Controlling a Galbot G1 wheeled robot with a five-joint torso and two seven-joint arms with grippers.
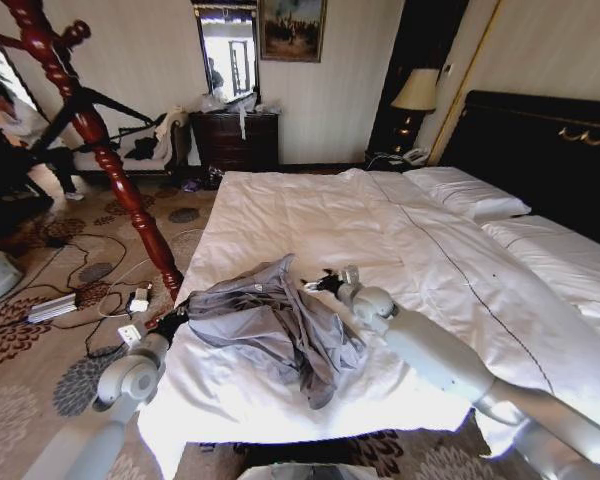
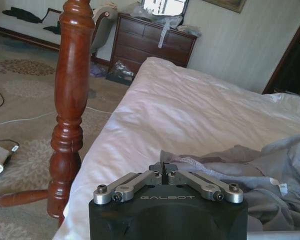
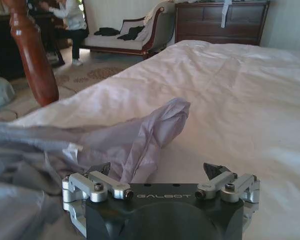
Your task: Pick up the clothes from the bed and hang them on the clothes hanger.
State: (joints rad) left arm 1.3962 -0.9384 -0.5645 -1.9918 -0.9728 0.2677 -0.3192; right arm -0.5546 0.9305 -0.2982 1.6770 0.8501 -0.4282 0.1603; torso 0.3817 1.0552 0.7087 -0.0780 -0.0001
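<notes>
head: clothes (image 1: 270,325) crumpled lower centre on bed (image 1: 380,230), left gripper (image 1: 170,322) at their left edge, right gripper (image 1: 325,283) at their right | left wrist: fingers (image 2: 157,174) pinched on fabric | right wrist: fingers (image 3: 215,172) spread beside fold

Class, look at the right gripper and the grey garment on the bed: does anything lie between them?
Nothing visible does. The right gripper is open above the white sheet with a fold of the garment just ahead of its fingers. The left gripper is shut on the garment's other edge.
</notes>
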